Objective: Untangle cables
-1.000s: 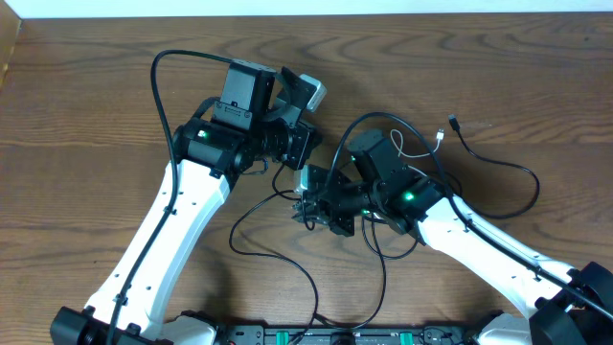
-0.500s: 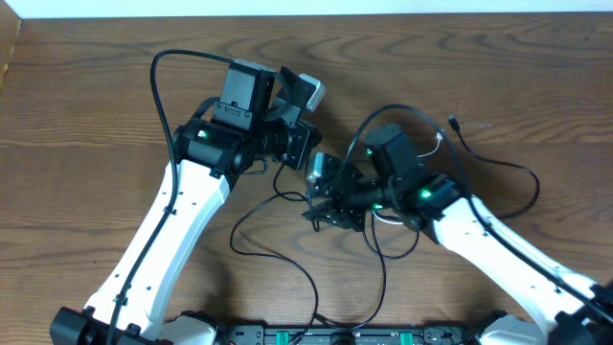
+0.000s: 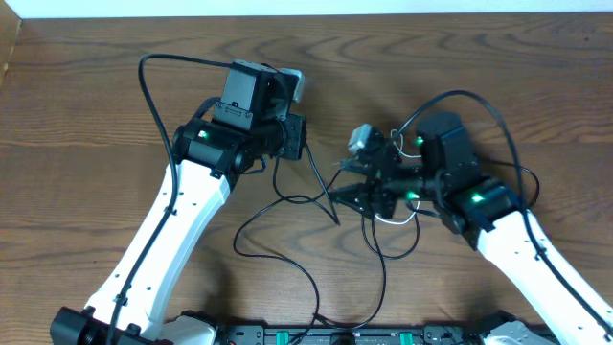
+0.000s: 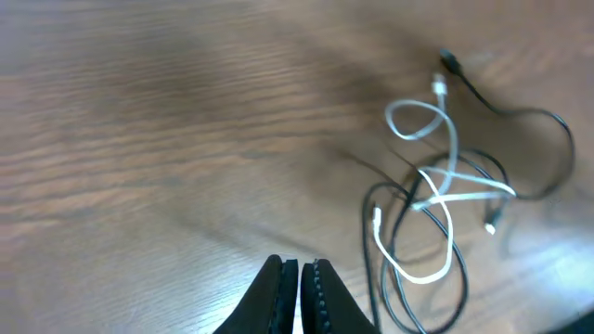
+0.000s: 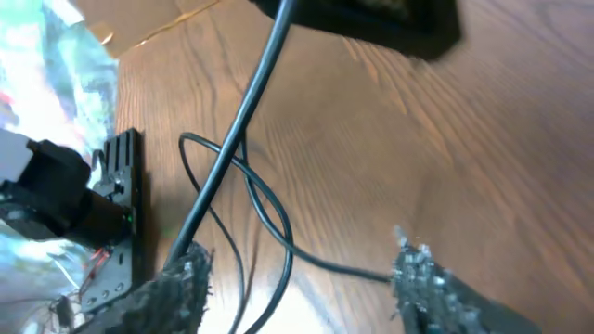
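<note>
Right claw (image 5: pixel 302 278) has shifted rightward, spread wide near the cables (image 4: pixel 455 197).

Thin black cables (image 3: pixel 287 259) loop over the table (image 3: pixel 86 105) near a white cable (image 3: pixel 402 219).

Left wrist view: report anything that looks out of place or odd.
The white cable lies looped through the black cables at the right of the table, crossing them several times in one tangle. Nothing looks spilled or damaged.
</note>
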`<state>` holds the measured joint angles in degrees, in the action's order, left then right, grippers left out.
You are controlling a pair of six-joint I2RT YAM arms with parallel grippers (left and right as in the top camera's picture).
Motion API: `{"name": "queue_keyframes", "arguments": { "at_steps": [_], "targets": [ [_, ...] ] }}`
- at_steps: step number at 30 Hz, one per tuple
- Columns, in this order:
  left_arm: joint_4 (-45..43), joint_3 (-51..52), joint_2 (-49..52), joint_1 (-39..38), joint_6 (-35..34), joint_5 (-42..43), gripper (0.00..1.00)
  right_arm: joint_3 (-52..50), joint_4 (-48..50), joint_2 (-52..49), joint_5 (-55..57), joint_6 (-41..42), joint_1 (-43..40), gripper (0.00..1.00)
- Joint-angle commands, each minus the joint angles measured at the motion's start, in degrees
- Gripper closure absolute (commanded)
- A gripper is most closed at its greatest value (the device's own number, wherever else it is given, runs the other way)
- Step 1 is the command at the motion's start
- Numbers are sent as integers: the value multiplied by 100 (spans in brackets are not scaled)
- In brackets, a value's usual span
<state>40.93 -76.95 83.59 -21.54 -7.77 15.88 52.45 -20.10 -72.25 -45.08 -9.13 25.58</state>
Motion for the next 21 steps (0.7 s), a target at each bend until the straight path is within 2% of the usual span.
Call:
{"name": "queue_keyframes", "arguments": {
  "at_steps": [1,6,13,21],
  "targets": [
    [9,-9,20,-2,-765,-533,92,68,-221,122,-20,437,-221,36],
    [11,-9,20,-2,-1366,-614,92,68,-802,120,17,439,-380,37],
    [63,-9,20,-2,-1416,-752,92,68,-1344,120,815,442,-387,37],
    [452,-9,26,186,-1421,-2516,93,66,-1784,118,2426,994,-387,35]
  ]
}}
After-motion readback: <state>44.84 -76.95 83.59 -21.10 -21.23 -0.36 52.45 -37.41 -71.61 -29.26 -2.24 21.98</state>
